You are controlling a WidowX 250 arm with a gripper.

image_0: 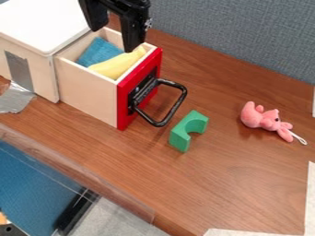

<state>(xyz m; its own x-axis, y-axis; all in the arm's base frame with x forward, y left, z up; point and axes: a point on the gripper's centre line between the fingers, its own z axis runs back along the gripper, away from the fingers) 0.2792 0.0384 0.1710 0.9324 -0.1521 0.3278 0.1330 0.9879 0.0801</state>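
Gripper (pixel 113 39) hangs by the open drawer (pixel 86 90) — tips wide apart, w/ nothing btwn. Blue cloth (pixel 97 52) & yellow cloth (pixel 115 65) lie in the drawer, side by side. Any dip in there must be slow & straight, b/c the walls look tight — don't bump 'em. Green block (pixel 179 134) & pink toy (pixel 269 120) sit out on the table (pixel 234 179).

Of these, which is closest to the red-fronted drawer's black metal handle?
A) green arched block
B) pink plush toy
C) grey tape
A: the green arched block rests just beside the black metal handle; the pink plush toy lies farther off.
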